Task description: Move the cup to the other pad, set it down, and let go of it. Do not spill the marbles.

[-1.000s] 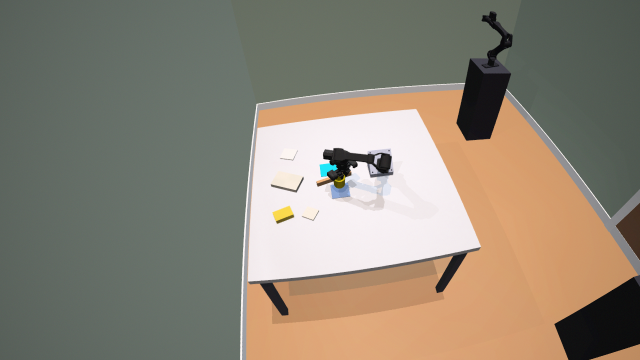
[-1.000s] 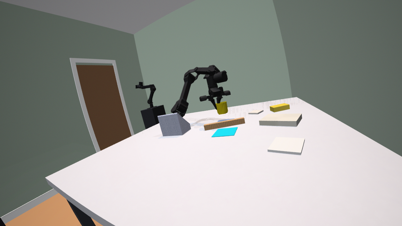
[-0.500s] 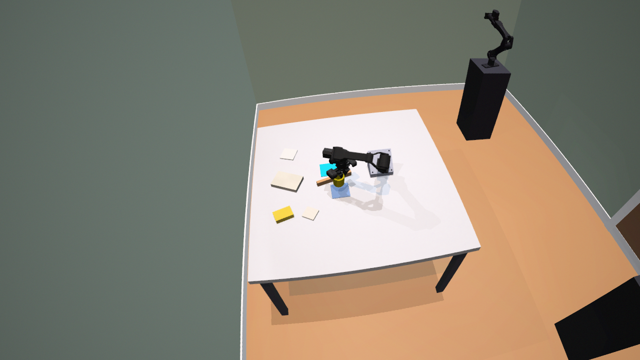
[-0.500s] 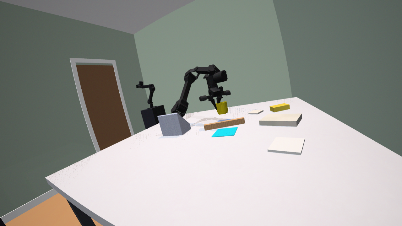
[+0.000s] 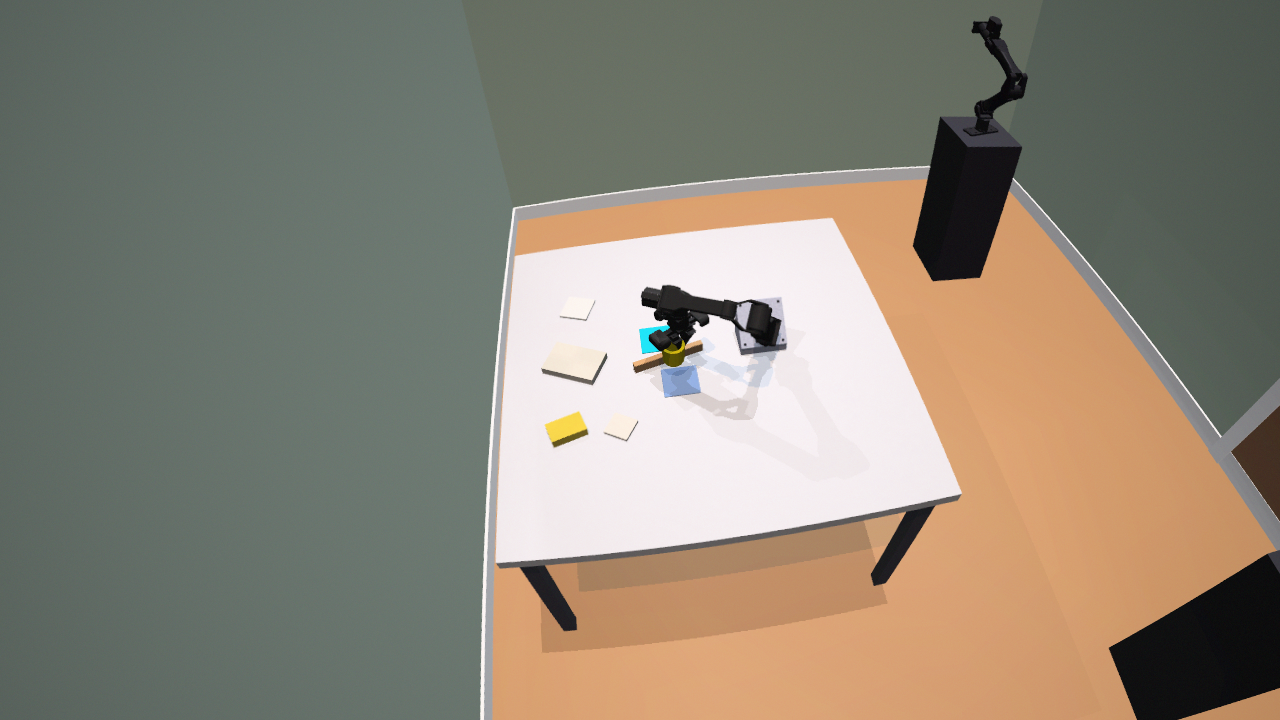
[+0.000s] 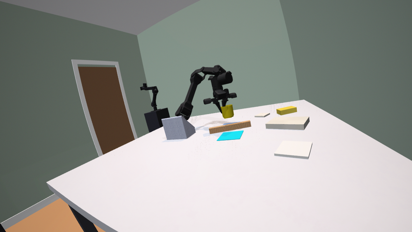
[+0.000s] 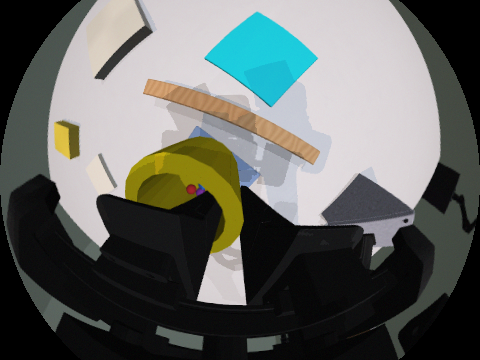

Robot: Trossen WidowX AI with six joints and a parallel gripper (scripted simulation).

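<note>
The yellow cup is gripped by its wall in the pincer and carried above the wooden bar, between the blue pad and cyan pad. It appears tilted, so the marbles could be spilled by further tipping, a jerk, or a clip on the bar.

Yellow marble-filled cup, airborne, slightly tilted

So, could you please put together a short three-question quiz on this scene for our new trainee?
1. True or false: the gripper is shut on the yellow cup.
2. What lies between the cyan pad and the blue pad? A) a wooden bar B) a yellow block C) a grey wedge
3. Fill in: the cup hangs ____ the table, not resting on it.

Key: 1 true; 2 A, the wooden bar; 3 above.
</note>
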